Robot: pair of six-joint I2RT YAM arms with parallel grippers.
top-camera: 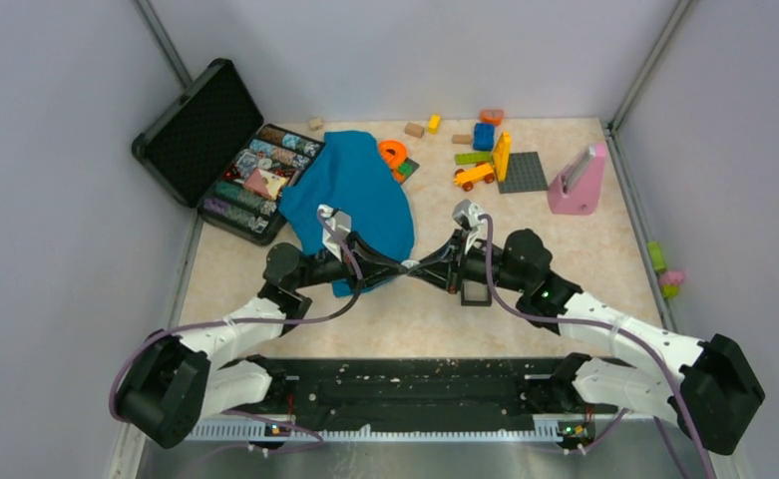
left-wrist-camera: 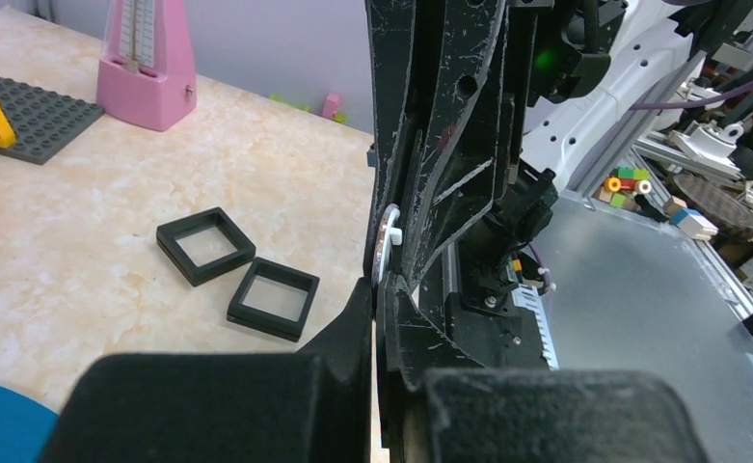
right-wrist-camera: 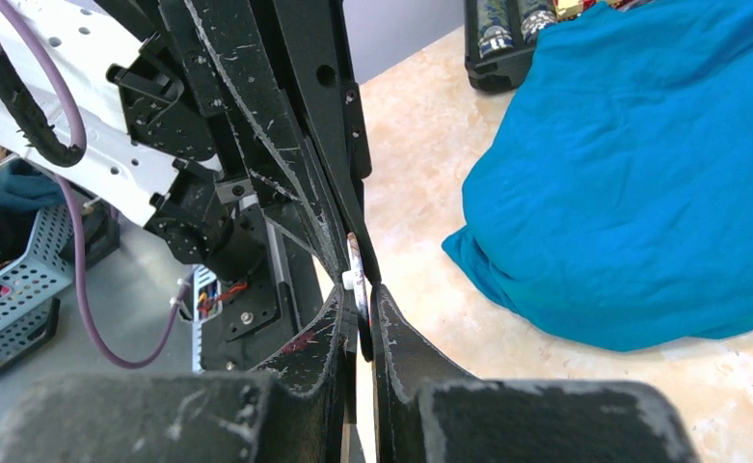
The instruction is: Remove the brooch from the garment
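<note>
Wrist views: black left gripper (left-wrist-camera: 377,294) and black right gripper (right-wrist-camera: 363,294) tip-to-tip, jaws nearly closed, both pinching tiny pale round brooch (left-wrist-camera: 388,234), seen edge-on.

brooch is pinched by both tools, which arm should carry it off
Left, probably. The left tool and right tool both pinch the brooch, clear of the blue garment, though the right one is on the side away from it, next to the black frames.

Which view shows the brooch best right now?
Left wrist: the brooch shows part of its pale round face, pinched between the left gripper and the right gripper. Right wrist shows it only edge-on, a thin pale sliver. Top external: too small to make out.
</note>
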